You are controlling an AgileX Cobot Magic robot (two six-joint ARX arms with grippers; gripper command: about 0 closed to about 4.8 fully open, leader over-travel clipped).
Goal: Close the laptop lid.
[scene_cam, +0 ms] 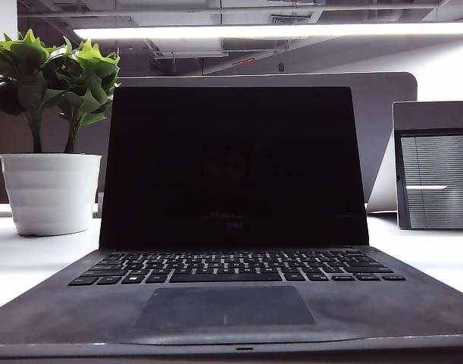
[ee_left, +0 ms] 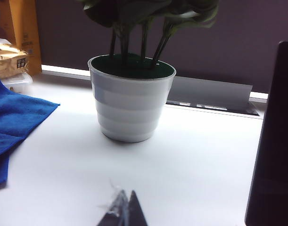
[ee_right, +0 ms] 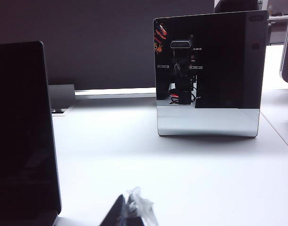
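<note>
The laptop lid (scene_cam: 233, 163) is standing upright over the keyboard (scene_cam: 235, 268), fully open, so nothing is pushing it yet. It is sitting between the two grippers: the left gripper (ee_left: 124, 213) is waiting beside it near the plant pot (ee_left: 129, 109), the right gripper (ee_right: 129, 212) near the mirror panel (ee_right: 209, 75). Neither gripper is spread.
</note>
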